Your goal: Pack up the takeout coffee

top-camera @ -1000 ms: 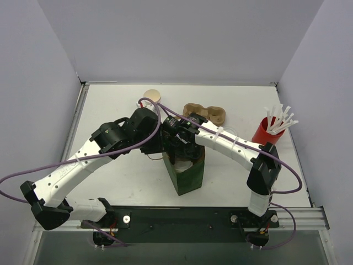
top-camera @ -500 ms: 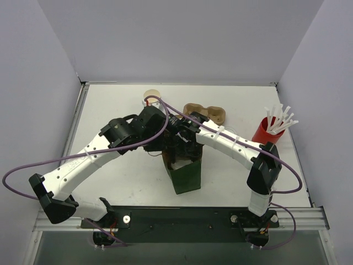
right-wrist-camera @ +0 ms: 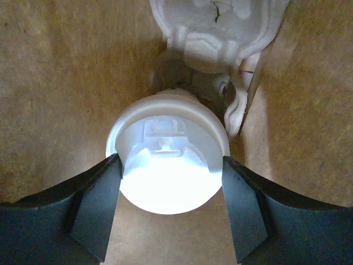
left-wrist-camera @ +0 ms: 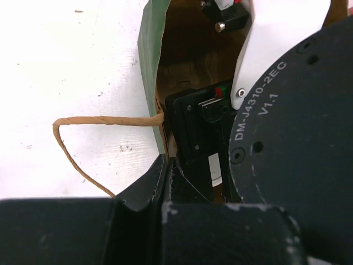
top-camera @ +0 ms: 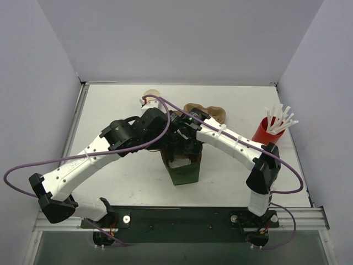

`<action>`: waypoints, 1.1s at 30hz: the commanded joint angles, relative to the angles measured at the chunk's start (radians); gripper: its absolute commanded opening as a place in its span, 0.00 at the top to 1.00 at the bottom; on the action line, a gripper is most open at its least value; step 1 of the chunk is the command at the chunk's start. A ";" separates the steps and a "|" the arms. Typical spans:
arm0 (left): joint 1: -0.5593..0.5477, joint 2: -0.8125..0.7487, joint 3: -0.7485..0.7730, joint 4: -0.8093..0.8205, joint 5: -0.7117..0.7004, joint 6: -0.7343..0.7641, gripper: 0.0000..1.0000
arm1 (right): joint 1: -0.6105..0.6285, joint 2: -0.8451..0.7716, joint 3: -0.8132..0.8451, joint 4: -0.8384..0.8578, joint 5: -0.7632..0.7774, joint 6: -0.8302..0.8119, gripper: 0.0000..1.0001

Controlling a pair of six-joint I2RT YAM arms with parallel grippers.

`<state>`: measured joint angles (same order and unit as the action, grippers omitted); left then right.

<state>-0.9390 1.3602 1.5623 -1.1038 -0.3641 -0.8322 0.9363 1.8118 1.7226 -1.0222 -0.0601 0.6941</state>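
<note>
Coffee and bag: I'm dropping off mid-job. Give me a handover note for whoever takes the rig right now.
Grippers: the left gripper is shut on the bag at its rim, apparently holding the mouth open. The right gripper is inside the bag, jaws closed on the cup at the sides of its lid.
Things: the cup is lidded and upright, down in the bag. I cannot tell if it rests on the bottom.
Done: cup brought into the bag.
Left: probably set it down, open the right gripper, lift out, then release the rim.
</note>
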 commanded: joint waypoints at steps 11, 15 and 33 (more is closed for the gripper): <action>-0.023 -0.021 0.022 0.102 -0.091 -0.110 1.00 | 0.018 0.007 0.088 -0.124 0.016 -0.033 0.69; -0.023 -0.022 0.016 0.101 -0.091 -0.131 1.00 | 0.019 0.003 0.084 -0.130 0.020 -0.031 0.69; 0.005 -0.062 -0.010 0.050 -0.098 -0.130 1.00 | 0.009 -0.028 0.118 -0.121 0.055 -0.062 0.69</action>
<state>-0.9478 1.3251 1.5459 -1.0641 -0.4171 -0.9310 0.9440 1.8130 1.7901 -1.0832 -0.0319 0.6495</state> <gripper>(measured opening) 0.020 0.622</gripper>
